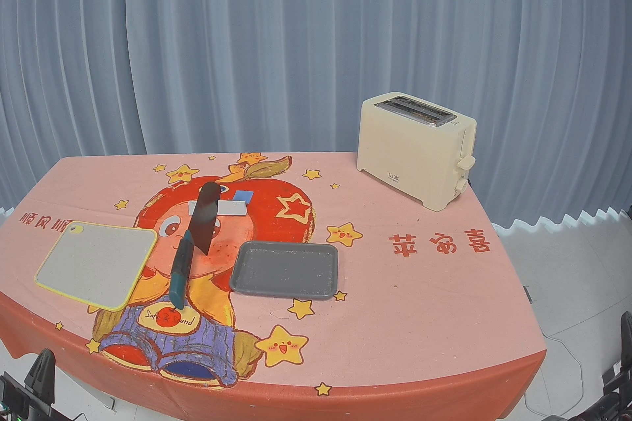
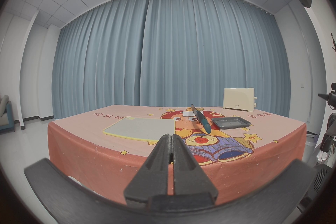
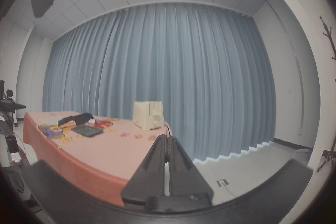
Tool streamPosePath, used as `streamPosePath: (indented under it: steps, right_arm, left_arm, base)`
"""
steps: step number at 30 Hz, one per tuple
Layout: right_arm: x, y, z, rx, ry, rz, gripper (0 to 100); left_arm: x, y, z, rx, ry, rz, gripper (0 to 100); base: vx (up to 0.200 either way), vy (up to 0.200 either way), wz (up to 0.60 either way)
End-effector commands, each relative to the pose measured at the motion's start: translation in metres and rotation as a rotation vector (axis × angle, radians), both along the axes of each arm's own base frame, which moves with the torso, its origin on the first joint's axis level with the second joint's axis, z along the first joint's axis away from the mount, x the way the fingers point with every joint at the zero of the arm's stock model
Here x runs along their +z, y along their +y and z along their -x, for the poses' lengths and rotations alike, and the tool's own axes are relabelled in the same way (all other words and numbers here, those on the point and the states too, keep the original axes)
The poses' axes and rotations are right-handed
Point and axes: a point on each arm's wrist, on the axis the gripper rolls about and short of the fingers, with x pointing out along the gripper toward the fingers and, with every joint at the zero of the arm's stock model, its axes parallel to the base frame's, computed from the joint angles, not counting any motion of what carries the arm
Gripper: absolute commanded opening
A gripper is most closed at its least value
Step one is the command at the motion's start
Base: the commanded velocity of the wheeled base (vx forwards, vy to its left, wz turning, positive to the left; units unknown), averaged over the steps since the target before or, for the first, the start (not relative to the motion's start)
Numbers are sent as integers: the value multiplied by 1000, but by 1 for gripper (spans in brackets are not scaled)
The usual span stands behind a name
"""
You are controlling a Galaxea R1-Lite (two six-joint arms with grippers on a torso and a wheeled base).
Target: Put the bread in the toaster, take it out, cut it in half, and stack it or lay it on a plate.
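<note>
A cream two-slot toaster (image 1: 416,149) stands at the table's back right corner; I cannot tell whether bread sits in its dark slots. Near the table's middle lies a grey tray (image 1: 285,269). To its left a knife (image 1: 194,238) with a teal handle and a dark blade leans on a small white and blue rest (image 1: 227,206). A white cutting board (image 1: 97,264) with a yellow rim lies at the left. My left gripper (image 2: 171,136) is shut and empty, off the table's front left edge. My right gripper (image 3: 167,138) is shut and empty, off the front right corner.
A pink cartoon cloth (image 1: 408,310) covers the table, bare at its front right. A blue curtain (image 1: 316,27) hangs behind. In the left wrist view the cutting board (image 2: 140,128), knife (image 2: 201,119), tray (image 2: 231,122) and toaster (image 2: 239,98) stand beyond the near edge.
</note>
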Motion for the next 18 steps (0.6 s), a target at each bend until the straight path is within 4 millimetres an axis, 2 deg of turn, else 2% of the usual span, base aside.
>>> streamPosePath:
  steps: [1, 4, 7, 14, 18]
  right_arm:
    - [7, 0, 2, -9, -95, -4, 0]
    - [9, 1, 0, 21, -70, -8, 0]
    - [23, 2, -3, 79, -52, -5, 0]
    - [87, 4, -29, 200, 30, -160, 0]
    - [111, 5, -47, 238, 69, -167, 0]
  left_arm:
    - [-5, 0, -1, 1, 19, -1, 0]
    - [-5, 0, -1, 1, 19, 1, 0]
    - [-5, 0, -1, 1, 19, -1, 0]
    - [-5, 0, -1, 1, 19, 1, 0]
    - [-5, 0, -1, 1, 19, 1, 0]
  base:
    - [0, 0, 0]
    - [0, 0, 0]
    - [0, 0, 0]
    - [0, 0, 0]
    - [0, 0, 0]
